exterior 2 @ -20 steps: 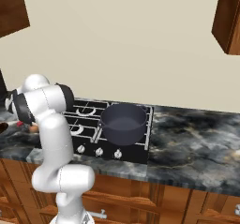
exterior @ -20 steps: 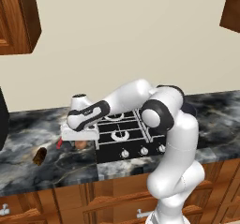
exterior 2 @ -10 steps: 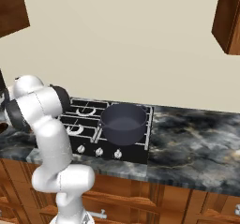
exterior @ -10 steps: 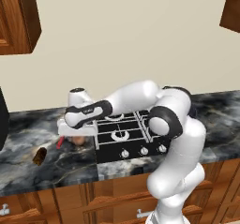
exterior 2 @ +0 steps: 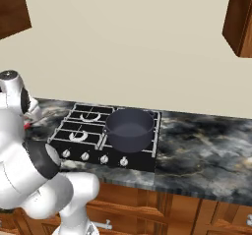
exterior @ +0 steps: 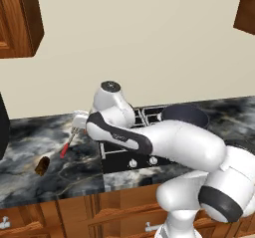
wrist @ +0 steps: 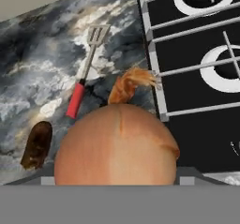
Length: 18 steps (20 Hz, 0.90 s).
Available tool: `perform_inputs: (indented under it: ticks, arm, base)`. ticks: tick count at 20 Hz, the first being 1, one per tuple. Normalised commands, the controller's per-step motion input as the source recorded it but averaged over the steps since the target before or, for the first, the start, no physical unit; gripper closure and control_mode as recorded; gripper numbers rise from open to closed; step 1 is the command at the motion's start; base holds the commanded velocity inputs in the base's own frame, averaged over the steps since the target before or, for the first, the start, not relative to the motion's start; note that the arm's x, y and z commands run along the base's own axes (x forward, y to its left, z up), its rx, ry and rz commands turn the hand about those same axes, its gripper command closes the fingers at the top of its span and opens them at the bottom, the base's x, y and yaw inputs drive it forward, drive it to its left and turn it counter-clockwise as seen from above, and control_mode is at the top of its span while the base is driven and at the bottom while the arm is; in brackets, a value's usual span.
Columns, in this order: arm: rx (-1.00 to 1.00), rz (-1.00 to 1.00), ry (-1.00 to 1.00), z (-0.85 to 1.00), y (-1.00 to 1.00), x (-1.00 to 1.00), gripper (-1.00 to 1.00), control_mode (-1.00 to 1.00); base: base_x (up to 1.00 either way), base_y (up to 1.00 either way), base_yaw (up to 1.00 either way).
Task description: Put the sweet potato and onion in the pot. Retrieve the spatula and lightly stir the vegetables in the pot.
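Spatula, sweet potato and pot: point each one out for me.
spatula (wrist: 76,99), hand view, on its red handle.
sweet potato (wrist: 36,145), hand view, middle of the dark-brown lump.
pot (exterior 2: 129,130), right base view, on its inner wall.

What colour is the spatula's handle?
Red. The spatula has a red handle with a thin metal shaft and silvery slotted head, clearest in the hand view.

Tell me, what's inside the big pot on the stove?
Nothing that I can see. In the right base view the pot looks dark and bare inside. The onion, sweet potato and spatula are outside it.
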Motion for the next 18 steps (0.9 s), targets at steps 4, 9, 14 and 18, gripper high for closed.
perform_inputs:
  ticks: [4, 9, 14, 18]
  arm:
    - [0.28, 0.02, -0.24, 0.97, -1.00, -0.50, 1.00, -1.00]
    - [0.11, 0.06, -0.31, 1.00, -1.00, -0.61, 1.00, -1.00]
    - [-0.09, 0.04, -0.16, 1.00, -0.98, -0.46, 1.00, -1.00]
    - [-0.27, 0.00, 0.00, 1.00, -0.85, -0.04, 1.00, -1.00]
  base:
    - [0.00, 0.00, 0.00]
    - [0.00, 0.00, 0.00]
    - [0.00, 0.00, 0.00]
    - [0.00, 0.00, 0.00]
